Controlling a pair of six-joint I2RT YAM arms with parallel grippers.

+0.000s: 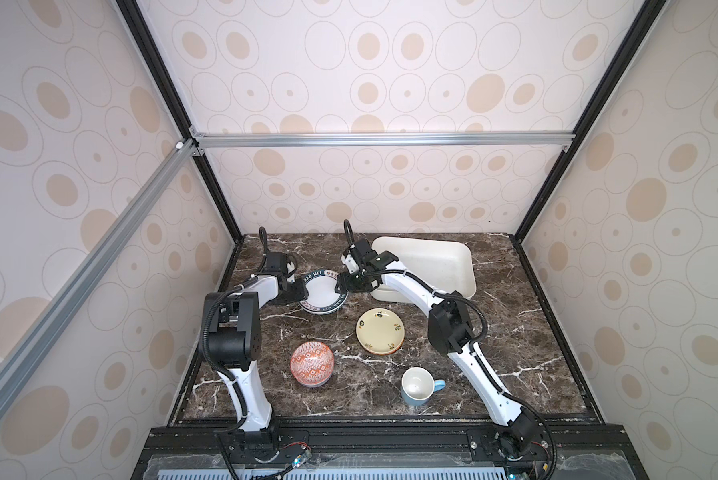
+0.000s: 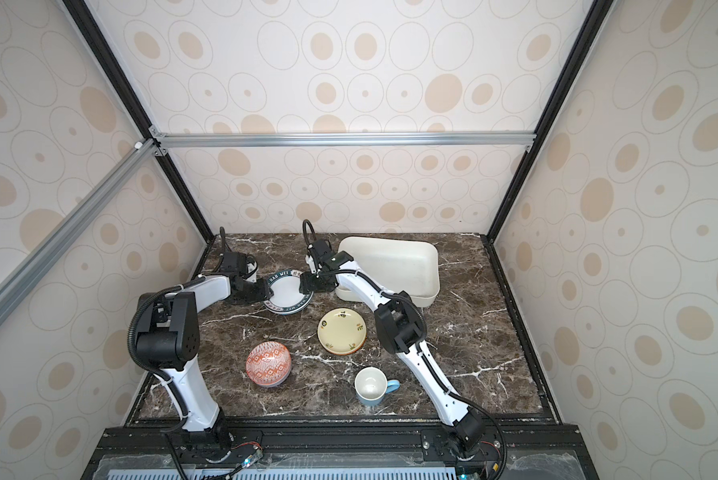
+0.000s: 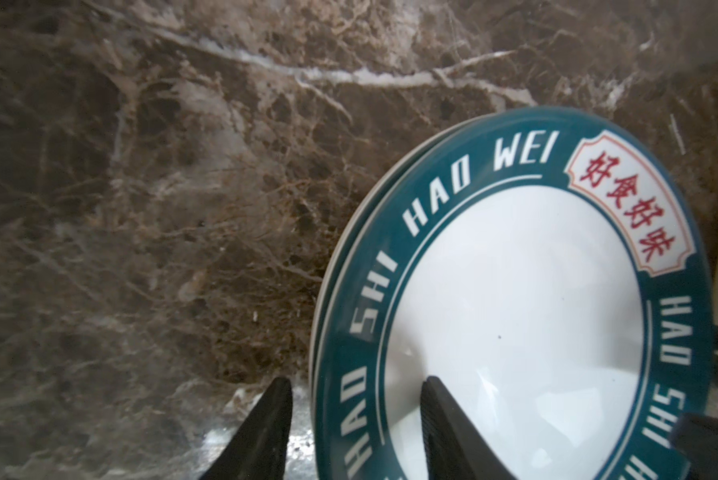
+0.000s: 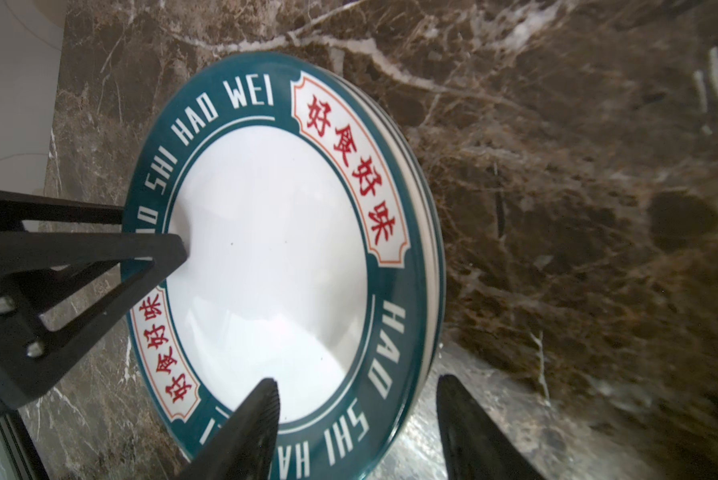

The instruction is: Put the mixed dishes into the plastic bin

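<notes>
The white plate [image 1: 323,291] [image 2: 286,291] with its dark-green lettered rim lies on the marble at the back left of centre. My left gripper [image 1: 302,293] [image 3: 359,399] straddles its left rim, open, with a gap on each side of the rim. My right gripper [image 1: 345,286] [image 4: 357,399] straddles the opposite rim, open too, one finger over the white well and one outside. The cream-yellow plate [image 1: 379,330], the red-orange patterned bowl [image 1: 311,362] and the light-blue mug [image 1: 417,385] stand nearer the front. The off-white plastic bin [image 1: 428,266] [image 2: 394,266] sits empty at the back right.
The right forearm [image 1: 411,286] crosses the bin's near-left corner. Patterned walls and a black frame close the table on three sides. Bare marble [image 1: 515,332] lies right of the cream-yellow plate and in front of the bin.
</notes>
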